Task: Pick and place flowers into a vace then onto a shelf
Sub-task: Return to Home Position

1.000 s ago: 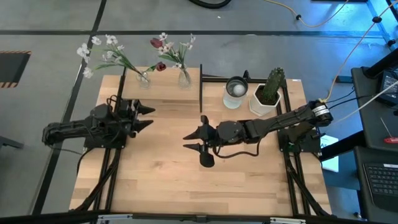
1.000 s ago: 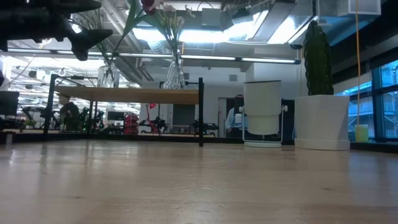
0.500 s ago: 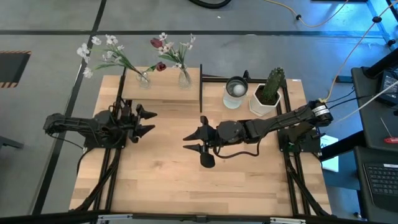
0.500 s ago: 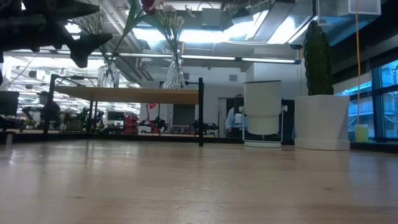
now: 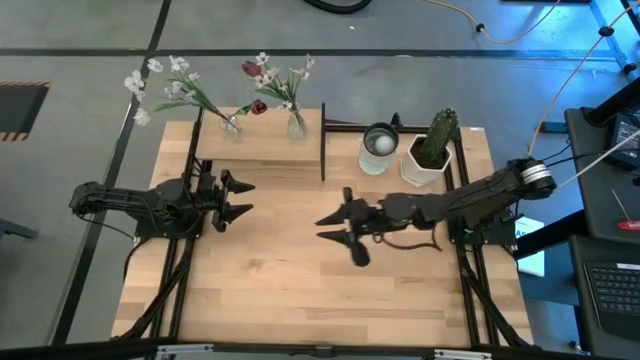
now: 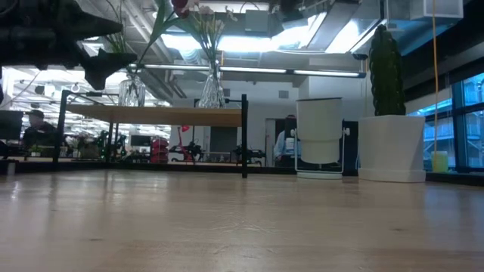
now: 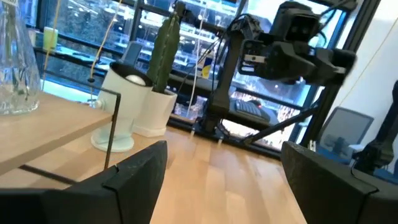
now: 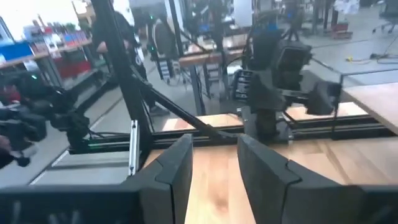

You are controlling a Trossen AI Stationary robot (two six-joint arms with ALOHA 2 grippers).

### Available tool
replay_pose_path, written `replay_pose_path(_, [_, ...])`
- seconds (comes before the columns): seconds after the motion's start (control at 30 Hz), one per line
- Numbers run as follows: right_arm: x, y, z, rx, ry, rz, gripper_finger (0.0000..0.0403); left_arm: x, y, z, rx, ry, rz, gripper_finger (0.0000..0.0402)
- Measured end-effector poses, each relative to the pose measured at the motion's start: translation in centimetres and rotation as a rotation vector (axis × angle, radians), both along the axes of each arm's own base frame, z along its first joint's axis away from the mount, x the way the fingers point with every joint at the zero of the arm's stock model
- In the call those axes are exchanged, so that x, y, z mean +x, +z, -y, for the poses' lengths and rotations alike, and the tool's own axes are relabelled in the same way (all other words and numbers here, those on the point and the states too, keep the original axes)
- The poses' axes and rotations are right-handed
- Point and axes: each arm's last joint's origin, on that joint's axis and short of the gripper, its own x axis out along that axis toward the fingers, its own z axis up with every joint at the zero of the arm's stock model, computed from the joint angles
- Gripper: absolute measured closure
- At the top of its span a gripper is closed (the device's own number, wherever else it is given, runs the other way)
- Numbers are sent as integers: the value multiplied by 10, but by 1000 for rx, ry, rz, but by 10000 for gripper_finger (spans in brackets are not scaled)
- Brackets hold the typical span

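Has drawn the right claw [image 5: 338,222] back rightward since a second ago, fingers slightly apart; left claw [image 5: 238,197] slightly lower, fingers wide. Leaves the flowers [image 5: 272,78] in two glass vases [image 5: 297,125] on the shelf [image 5: 262,148] at the far edge of the table [image 5: 300,300]. Keeps clear of the shelf posts with the left arm. Crops the blossoms in the low view.

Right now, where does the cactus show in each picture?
High view: cactus, upper right of centre.
Low view: at right, tall.
Left wrist view: beyond the shelf end.
Right wrist view: not in it.
Shared landmark: the white cup beside it.
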Motion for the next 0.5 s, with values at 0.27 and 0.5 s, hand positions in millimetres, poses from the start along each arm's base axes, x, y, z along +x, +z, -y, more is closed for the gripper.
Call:
replay_pose_path(0.27, [-69, -34, 17, 76, 3, -29, 273, 1, -7, 0, 3, 1, -71, 96])
replay_pose_path(0.5, [-129, -49, 36, 127, -75, 39, 273, 1, -9, 0, 3, 6, -96, 96])
